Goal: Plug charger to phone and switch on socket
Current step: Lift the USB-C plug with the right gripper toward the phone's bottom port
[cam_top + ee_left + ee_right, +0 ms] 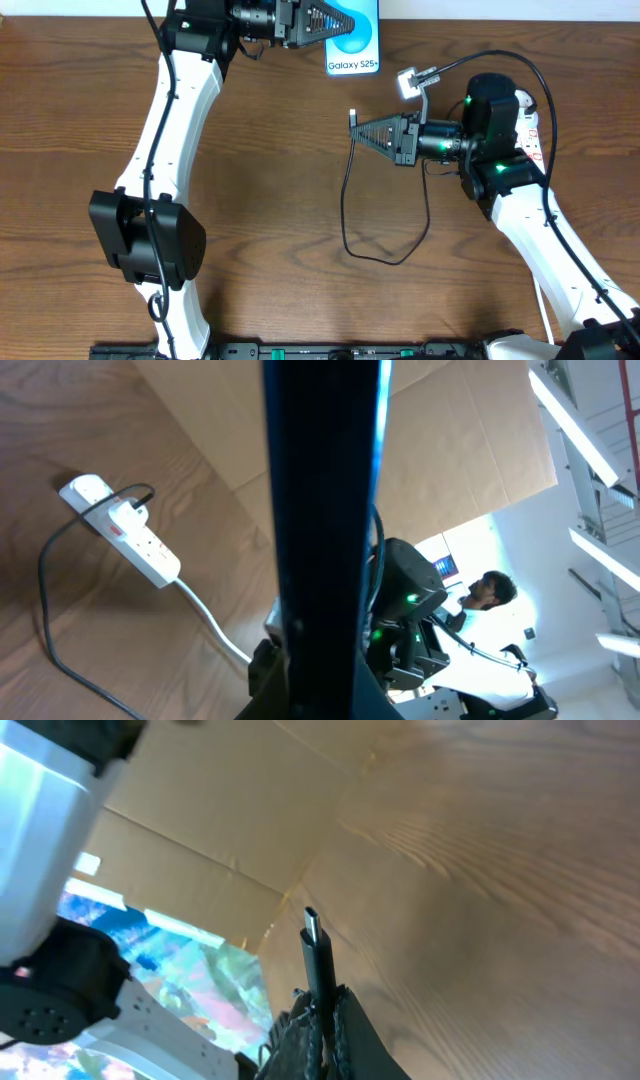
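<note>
While left arm (185, 110) stretches forward with phone (365, 50), right arm (540, 225) (bent) holds charger (344, 200).

The phone (355, 55) is sitting at the overhead frame's top centre, its blue swirl screen and "Galaxy S25+" lettering facing up. The charger (343, 215), a thin black cable, is looping through centre right, its plug tip (315, 945) pointing upward in the right wrist view. The white socket (135, 535) is lying diagonally in the left wrist view's upper left.
</note>
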